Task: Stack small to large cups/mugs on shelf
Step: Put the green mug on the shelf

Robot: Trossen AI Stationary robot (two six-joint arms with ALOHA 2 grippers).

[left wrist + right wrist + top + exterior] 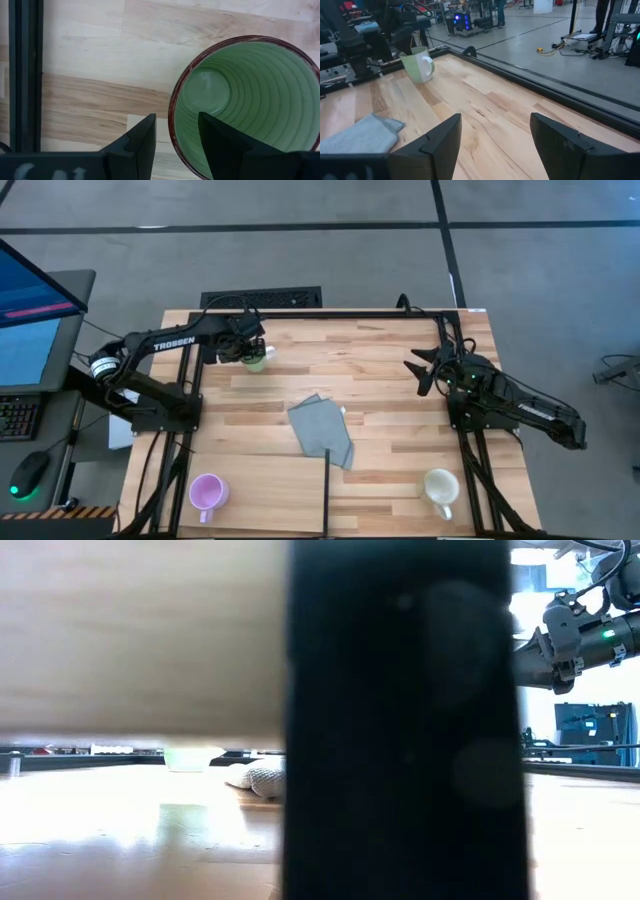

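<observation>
The green mug (258,360) stands upright on the striped tabletop at the far left; it also shows in the left wrist view (245,105) and the right wrist view (417,64). My left gripper (177,117) is open above it, pointing down, one finger inside the mug and one outside its dark rim (172,125); no touch shows. The purple mug (207,492) stands on the pale shelf board (270,490) at the near edge, and the cream mug on the tabletop to the right of the board. My right gripper (421,370) is open and empty at the table's right side.
A grey folded cloth (322,430) lies at the table's middle and also shows in the right wrist view (360,132). Black frame rails (330,312) edge the table. A black post (400,720) and the shelf's underside (140,630) block much of the low view.
</observation>
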